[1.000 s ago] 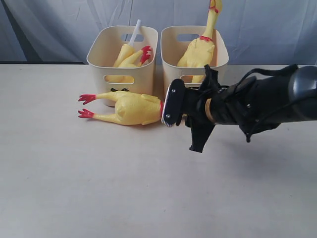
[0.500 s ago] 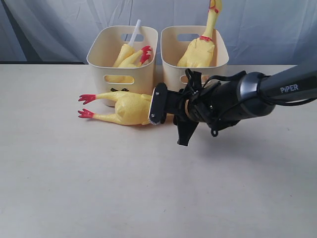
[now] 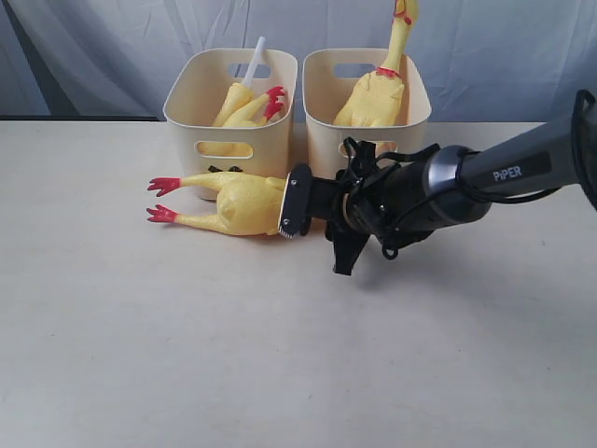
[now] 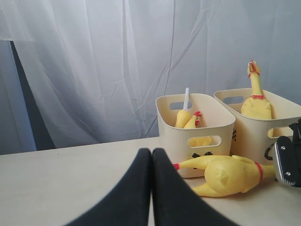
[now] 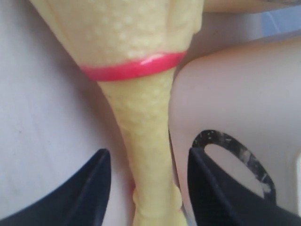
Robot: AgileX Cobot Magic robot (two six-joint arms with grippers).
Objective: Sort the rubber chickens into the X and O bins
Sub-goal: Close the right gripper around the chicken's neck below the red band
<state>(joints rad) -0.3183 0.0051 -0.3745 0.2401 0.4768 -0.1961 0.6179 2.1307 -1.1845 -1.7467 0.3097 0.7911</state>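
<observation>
The right gripper (image 5: 146, 157) stands half open, one black finger (image 5: 89, 188) on each side of a rubber chicken's thin neck (image 5: 141, 141). From here I see a gap on both sides, so nothing is clamped. Just past the fingertips a red ring (image 5: 136, 66) circles the neck where the body begins. Close beside the neck rises a cream tub wall (image 5: 235, 84) with a black O (image 5: 225, 138) painted on it.

That chicken (image 3: 244, 203) lies on its side on the pale table (image 3: 187, 355), right in front of the two tubs. Its red feet (image 3: 163, 185) point away from the gripper, and its body touches the front of the left tub (image 3: 187, 112). A black mark on that tub's front is mostly hidden behind the bird. The black arm (image 3: 448, 191) comes in low from the right, across the front of the right tub (image 3: 322, 140).

In the left tub sits a headless yellow body (image 3: 238, 107) with red feet up, and a white tube (image 3: 254, 58) pokes above the rim. In the right tub another chicken (image 3: 373, 98) leans against the back wall, its neck and head (image 3: 404, 11) rising well above the tub. A pale curtain (image 3: 112, 47) hangs behind.

The left gripper (image 4: 151, 151) is well apart from all this, its fingers pressed flat together with nothing between them, looking toward the tubs.
</observation>
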